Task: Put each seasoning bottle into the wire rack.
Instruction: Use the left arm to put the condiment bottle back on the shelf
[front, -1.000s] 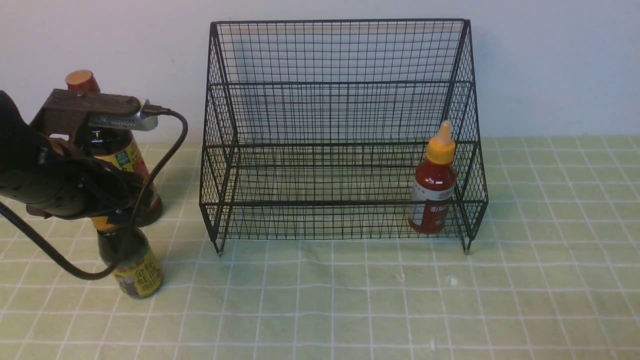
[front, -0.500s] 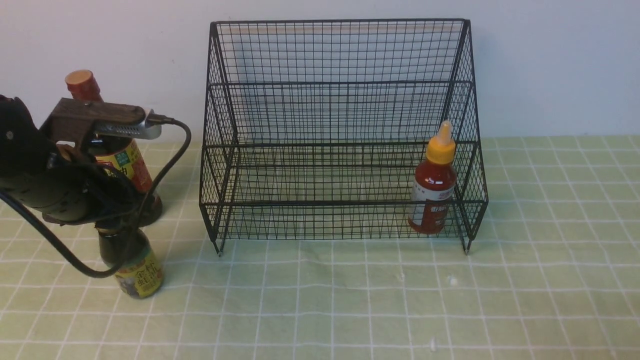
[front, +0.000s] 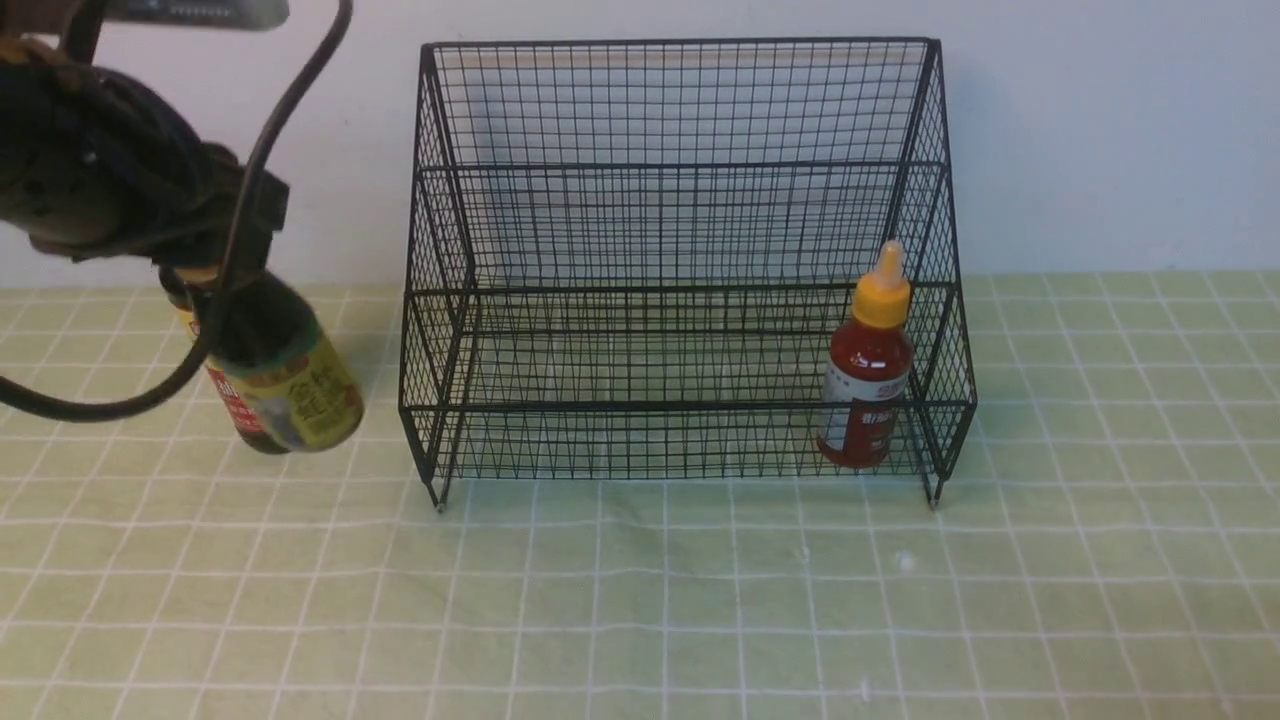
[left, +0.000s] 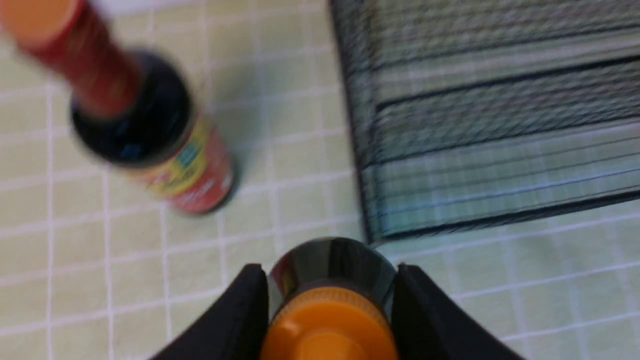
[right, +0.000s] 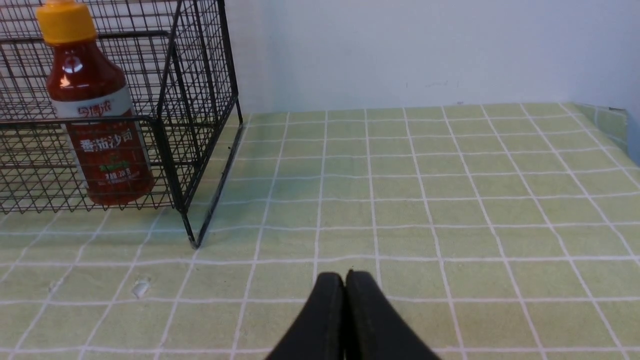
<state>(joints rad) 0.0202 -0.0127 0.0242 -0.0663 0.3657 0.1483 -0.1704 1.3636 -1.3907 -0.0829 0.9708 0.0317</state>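
The left gripper is clamped on the small dark bottle just under its orange nozzle cap, with a black finger on each side of the shoulder. The bottle hangs below the gripper on a tilt. Its cap is up between the jaws and its base is swung down and toward the wire rack. It looks clear of the green checked cloth, though the front view makes that hard to judge. Its yellow label carries dark Chinese characters too soft to read.

Beyond the gripper and lower down, the tall soy-sauce bottle stands upright on the cloth, red neck uppermost. Its red-and-yellow label is blurred in the wrist view, so none of the print can be read. In the front view only a sliver of it shows past the held bottle. The rack stands to the right of this gripper, near but apart.

The rack's lower tier holds the small red bottle. It stands upright at the end farthest from the left gripper, with its orange nozzle pointing straight up. Its label has a white band with small red characters. Below that, on red, are the white characters 番茄沙司.

The right gripper has its fingers pressed together on nothing, low over the cloth. The rack's corner leg and the red bottle lie ahead of it and off to one side, well apart.
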